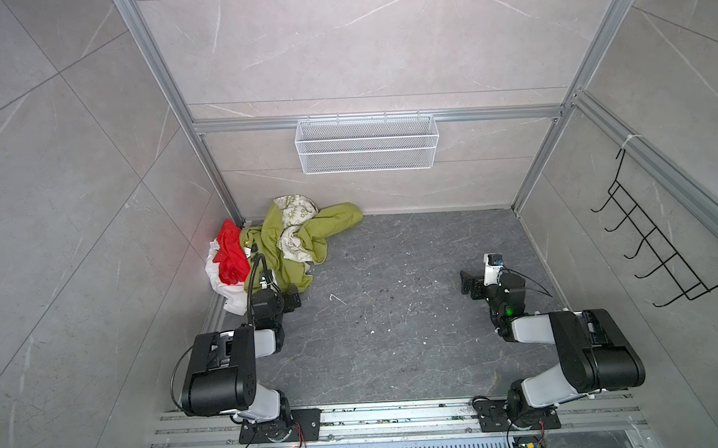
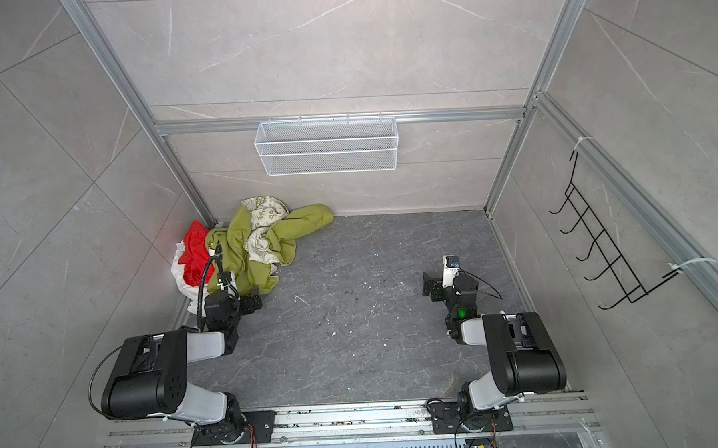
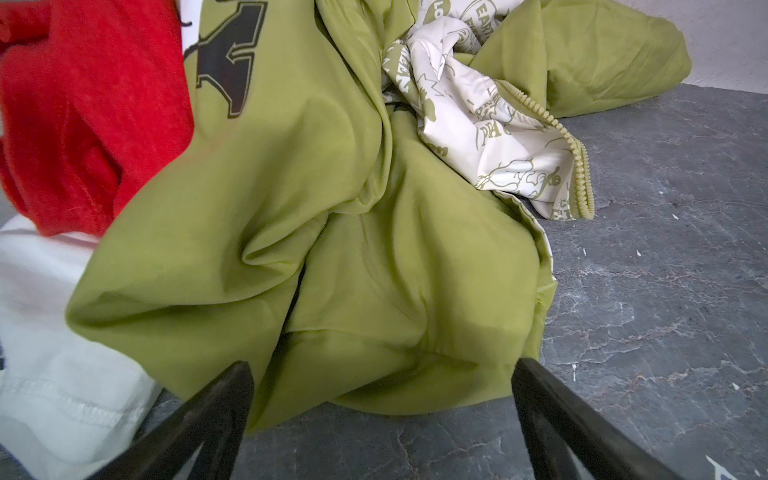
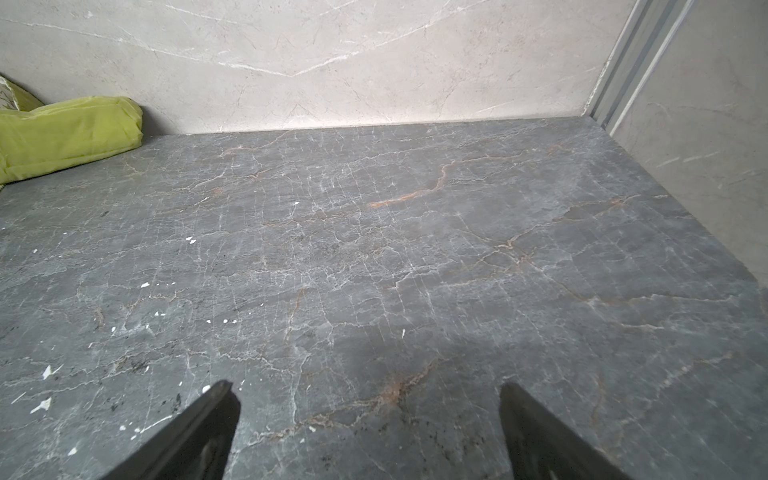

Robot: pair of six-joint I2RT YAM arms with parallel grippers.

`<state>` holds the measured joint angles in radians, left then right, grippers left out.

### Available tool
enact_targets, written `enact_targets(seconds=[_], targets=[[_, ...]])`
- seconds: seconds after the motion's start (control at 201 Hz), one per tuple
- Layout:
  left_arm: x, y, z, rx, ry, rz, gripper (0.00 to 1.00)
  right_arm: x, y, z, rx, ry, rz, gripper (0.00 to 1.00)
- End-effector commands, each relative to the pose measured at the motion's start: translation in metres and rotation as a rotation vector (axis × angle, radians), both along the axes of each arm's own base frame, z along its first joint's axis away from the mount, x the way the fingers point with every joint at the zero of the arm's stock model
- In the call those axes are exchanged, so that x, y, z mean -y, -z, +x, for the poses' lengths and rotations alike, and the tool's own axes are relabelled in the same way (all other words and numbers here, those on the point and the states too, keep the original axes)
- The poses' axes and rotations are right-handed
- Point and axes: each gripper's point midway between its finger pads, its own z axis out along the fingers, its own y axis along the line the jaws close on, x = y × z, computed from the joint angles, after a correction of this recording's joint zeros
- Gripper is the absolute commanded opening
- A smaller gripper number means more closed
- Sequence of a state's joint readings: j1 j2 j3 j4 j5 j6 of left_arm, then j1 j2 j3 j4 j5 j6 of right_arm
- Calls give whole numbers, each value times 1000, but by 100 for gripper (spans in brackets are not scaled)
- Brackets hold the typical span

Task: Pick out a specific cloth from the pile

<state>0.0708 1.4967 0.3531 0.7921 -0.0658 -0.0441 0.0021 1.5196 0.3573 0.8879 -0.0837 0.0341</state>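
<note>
The red cloth (image 1: 230,255) (image 2: 193,257) (image 3: 83,104) lies at the left edge of the pile, in the back left corner. It rests on a white cloth (image 1: 222,287) (image 3: 45,332) and beside the olive-green garment (image 1: 277,253) (image 2: 242,251) (image 3: 332,249). The garment's cream printed lining shows among the green folds. My left gripper (image 1: 293,299) (image 2: 252,303) (image 3: 381,365) is open at the garment's near hem, with nothing between its fingers; the red cloth is off to its left. My right gripper (image 1: 468,284) (image 2: 431,288) (image 4: 366,385) is open over bare floor, far from the pile.
A white wire basket (image 1: 366,143) hangs on the back wall. A black hook rack (image 1: 657,241) hangs on the right wall. Walls and an aluminium post (image 1: 222,185) hem in the pile's corner. The dark stone floor (image 1: 394,315) stretches between the arms.
</note>
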Motion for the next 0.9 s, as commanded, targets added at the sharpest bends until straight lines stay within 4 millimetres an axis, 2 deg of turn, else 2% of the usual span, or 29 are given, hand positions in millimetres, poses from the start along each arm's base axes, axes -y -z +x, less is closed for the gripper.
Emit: enact_targets(seconds=[0.0,0.184,0.289,0.578,0.752,0.817,0.897], targets=[[1,-14,8,56,13,11,100,-1,-2,0,14,-9,1,99],[1,-14,8,53,6,24,100,-1,-3,0,17,-7,-2,99],[1,-14,8,54,7,24,100,8,-5,1,9,54,-11,100],[-11,-35,5,45,-71,26,100,19,-35,-7,41,144,-29,99],[-28,-59,-4,56,-193,41,100,7,-58,-2,40,119,-52,99],[-33,-70,-8,58,-235,28,100,2,-72,3,32,128,37,99],[-38,-83,-12,47,-277,16,100,-16,-85,11,-17,97,175,99]])
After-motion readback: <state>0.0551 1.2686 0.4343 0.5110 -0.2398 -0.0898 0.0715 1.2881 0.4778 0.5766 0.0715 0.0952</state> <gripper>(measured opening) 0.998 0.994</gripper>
